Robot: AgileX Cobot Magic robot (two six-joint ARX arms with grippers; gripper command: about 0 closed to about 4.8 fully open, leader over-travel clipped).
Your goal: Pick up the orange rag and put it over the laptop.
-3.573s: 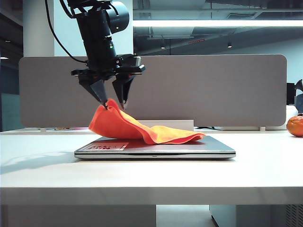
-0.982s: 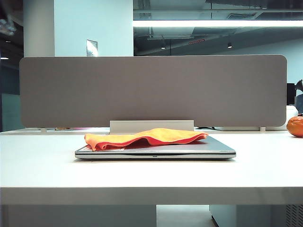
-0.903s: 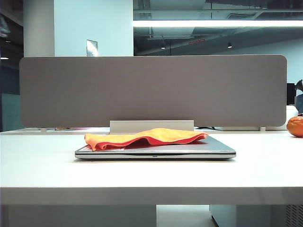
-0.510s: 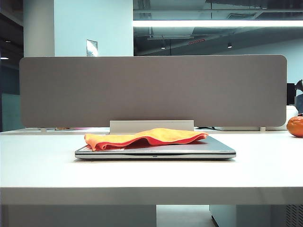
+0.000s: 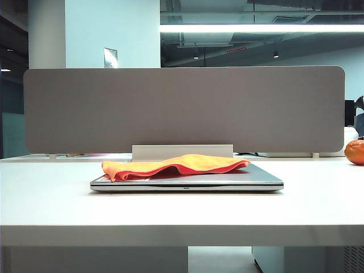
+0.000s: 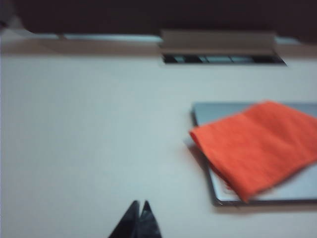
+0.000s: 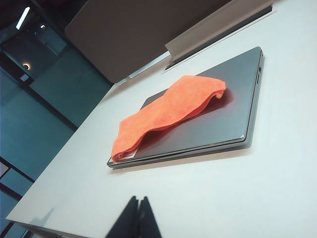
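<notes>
Gone from the exterior view is the left arm, which earlier hung over the laptop with its fingers open around a raised corner of the rag; since then the cloth has settled flat. In that view the orange rag [image 5: 173, 165] lies draped in gentle waves across the lid of the closed laptop [image 5: 187, 182], covering its left and middle parts and reaching just past the left edge, while the right end of the lid shows bare. The laptop rests on the white table [image 5: 182, 207] in front of a grey partition [image 5: 182, 108]. A round orange fruit [image 5: 355, 151] sits at the far right edge, well apart from the laptop.

The left wrist view, blurred, shows the left gripper [image 6: 140, 220] with its fingertips pressed together, holding nothing, above bare tabletop and well apart from the rag [image 6: 257, 144], which overhangs the laptop's [image 6: 297, 191] left edge.

The right wrist view shows the right gripper [image 7: 137, 218] likewise clenched and empty, over the table short of the laptop [image 7: 218, 124]. The rag [image 7: 166, 111] runs diagonally along the lid, one end hanging over the left edge.
</notes>
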